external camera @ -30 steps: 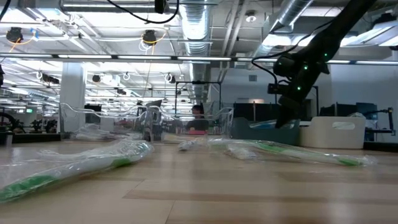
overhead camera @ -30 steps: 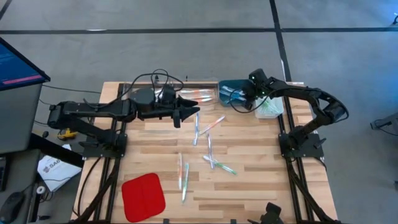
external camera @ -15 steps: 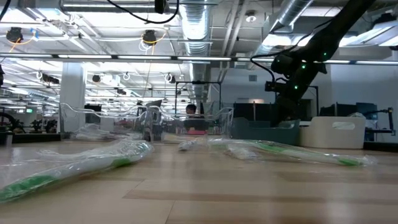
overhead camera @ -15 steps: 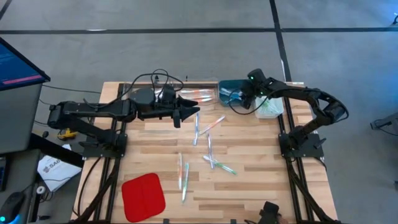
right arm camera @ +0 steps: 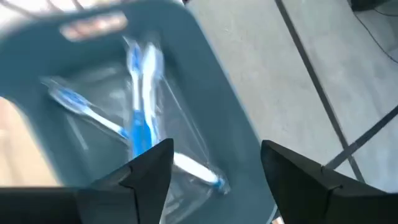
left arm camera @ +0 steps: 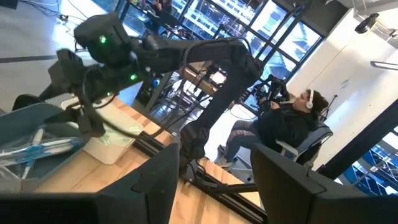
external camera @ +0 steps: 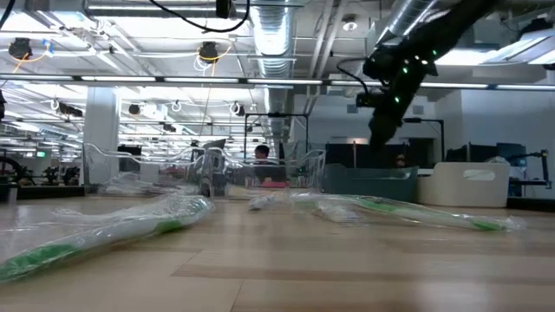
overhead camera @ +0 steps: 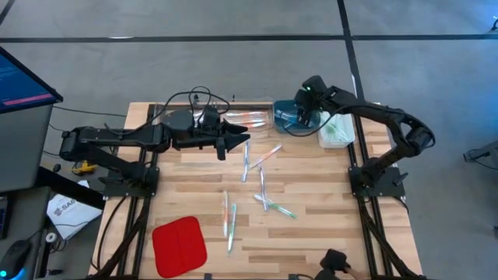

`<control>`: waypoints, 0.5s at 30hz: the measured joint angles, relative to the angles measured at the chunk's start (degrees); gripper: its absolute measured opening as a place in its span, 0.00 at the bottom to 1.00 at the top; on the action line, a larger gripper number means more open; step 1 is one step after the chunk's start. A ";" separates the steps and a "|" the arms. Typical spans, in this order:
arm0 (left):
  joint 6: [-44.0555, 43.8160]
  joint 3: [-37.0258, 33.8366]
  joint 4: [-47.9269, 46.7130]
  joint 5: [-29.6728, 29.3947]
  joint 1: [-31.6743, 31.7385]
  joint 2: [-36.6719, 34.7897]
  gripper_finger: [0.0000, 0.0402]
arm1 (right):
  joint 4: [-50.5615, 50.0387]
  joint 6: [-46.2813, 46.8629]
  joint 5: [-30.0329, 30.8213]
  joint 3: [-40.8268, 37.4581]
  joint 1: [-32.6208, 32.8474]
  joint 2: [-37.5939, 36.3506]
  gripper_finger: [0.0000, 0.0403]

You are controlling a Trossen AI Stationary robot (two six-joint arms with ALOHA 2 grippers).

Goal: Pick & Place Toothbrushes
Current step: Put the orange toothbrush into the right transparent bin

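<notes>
Overhead, the right gripper [overhead camera: 299, 117] is hanging above the blue bin [overhead camera: 285, 118], fingers spread and holding nothing; its wrist camera is revealing blue toothbrushes [right arm camera: 138, 118] lying just beyond the fingertips. The left gripper [overhead camera: 243, 140] is hovering with jaws parted, empty, the clear bin [overhead camera: 253, 118] just past its tips. More toothbrushes [overhead camera: 263, 187] are lying scattered across the wooden table [overhead camera: 311, 233], well apart from both grippers. A red pad [overhead camera: 179, 245] is sitting near the table's front edge. Beyond it, a seated person [left arm camera: 283, 127] is showing in the room.
</notes>
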 joint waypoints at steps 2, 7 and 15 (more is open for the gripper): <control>-0.14 0.00 0.00 1.65 0.02 0.00 0.48 | -3.85 1.72 -0.02 3.55 1.72 0.00 0.58; -3.44 0.00 -0.45 12.46 0.61 0.00 0.46 | -13.78 5.44 -5.54 11.96 7.05 -0.69 0.58; -6.88 0.00 -1.86 23.93 -2.49 0.00 0.40 | -16.76 20.06 -13.38 16.78 17.88 -5.95 0.57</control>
